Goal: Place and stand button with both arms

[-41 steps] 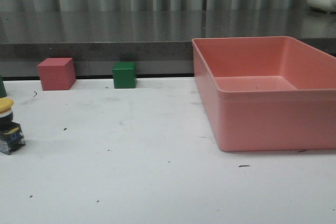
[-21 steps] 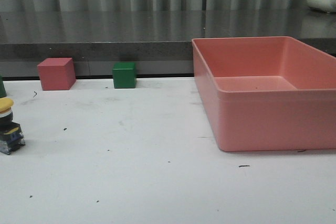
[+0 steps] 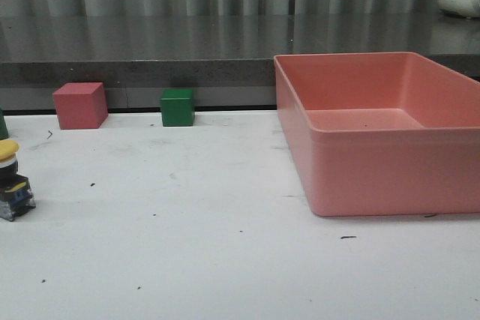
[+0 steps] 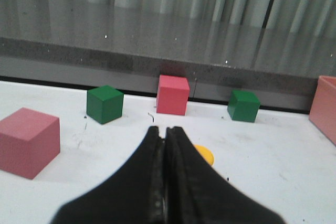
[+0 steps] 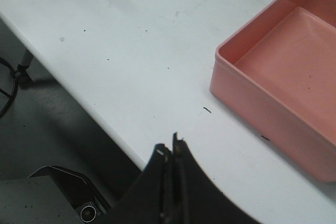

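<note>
The button [image 3: 13,179] stands upright at the tabletop's [image 3: 225,207] far left edge in the front view, no arm visible there — only the wrist views show the left hand [image 4: 165,129] and right hand [image 5: 170,148], both pressed closed, holding nothing.

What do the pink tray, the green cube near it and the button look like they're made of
Pink tray: probably moulded plastic, going by its smooth walls, rounded rim and soft sheen. Green cube: matte, sharp-edged, painted wood or plastic; I can't tell which. Button: glossy yellow cap, likely plastic, on a dark base with metallic-looking contacts.
</note>
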